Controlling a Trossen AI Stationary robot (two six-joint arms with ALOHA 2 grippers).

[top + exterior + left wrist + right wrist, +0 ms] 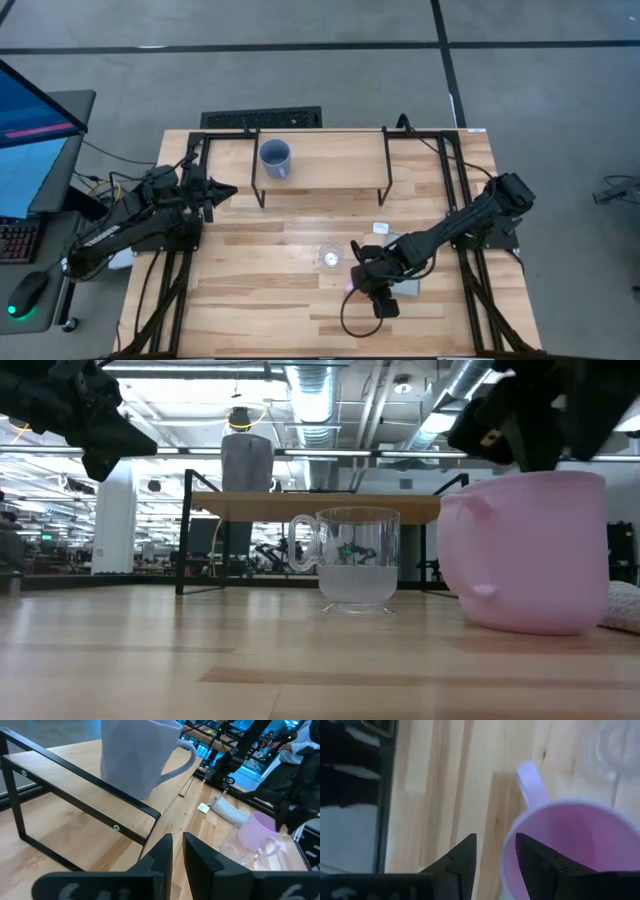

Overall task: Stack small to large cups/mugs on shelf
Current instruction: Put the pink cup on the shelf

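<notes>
The blue-grey mug (274,157) stands upright on the left end of the low wooden shelf (330,170) at the table's far side. The clear glass cup (357,560) stands on the table in front of the shelf. The pink mug (525,550) stands upright on the table to the right of the glass, nearer the front edge. My right gripper (495,855) is open just over the pink mug, pointing down. My left gripper (232,190) is shut and empty, in the air left of the shelf's left legs. My right gripper comes from above with one finger (535,857) over the inside of the pink mug and the other (462,855) outside, astride the rim (506,852) near the handle. I cannot tell whether either finger touches the mug. The mug's base rests on the table.
A flat grey pad (405,287) lies right of the pink mug, partly under my right arm. A small white tag (380,228) lies in front of the shelf's right legs. Black frame rails run along both table sides. Bare wood lies at the front left.
</notes>
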